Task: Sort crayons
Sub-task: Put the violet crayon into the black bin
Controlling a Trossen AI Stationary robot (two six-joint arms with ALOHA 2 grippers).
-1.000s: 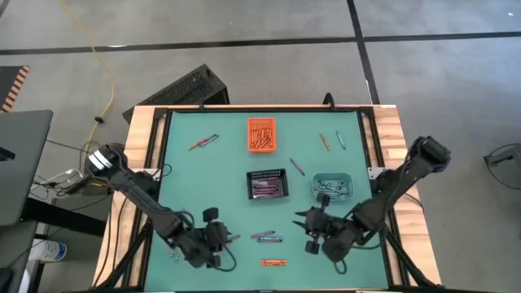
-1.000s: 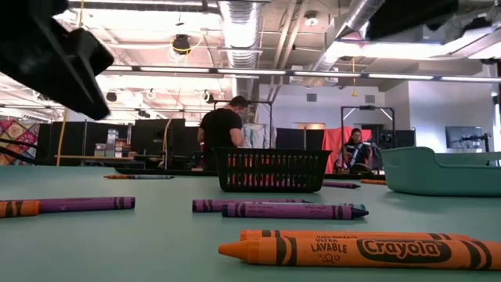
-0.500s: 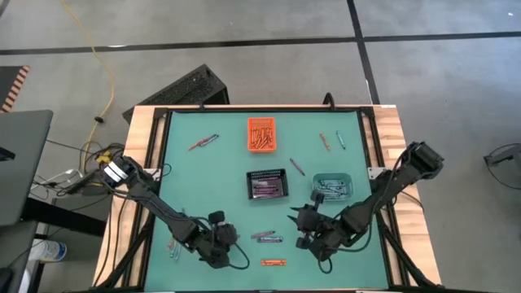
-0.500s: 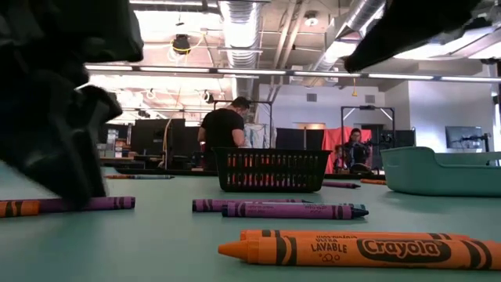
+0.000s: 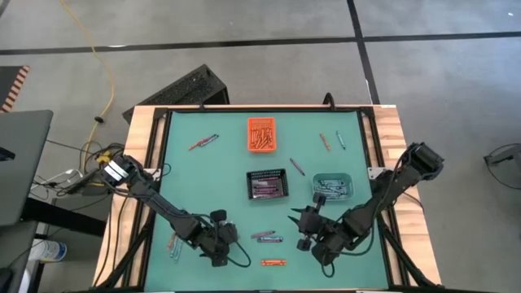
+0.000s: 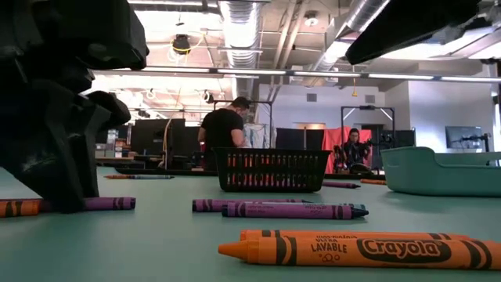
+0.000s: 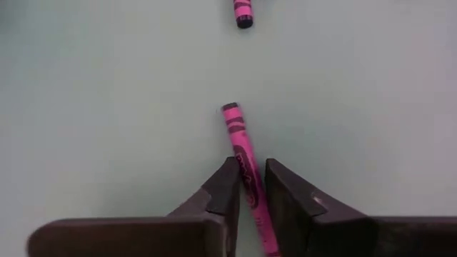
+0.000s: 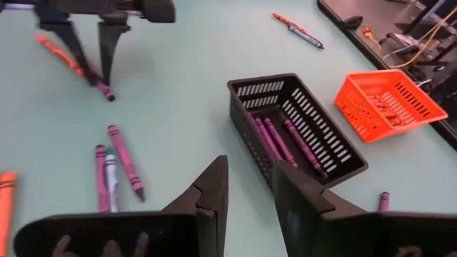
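Grey concrete floor, black tape lines; ceiling ducts, strip lights upper frame; two people mid-frame.

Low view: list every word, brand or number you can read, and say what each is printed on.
"Crayola": on the wrapper of the orange crayon lying nearest the camera.
"LAVABLE": same wrapper, with a smaller line above it too small to read.
Purple crayons: wrapper print too small to read.
Wall screen in the room behind: blurred, unreadable.
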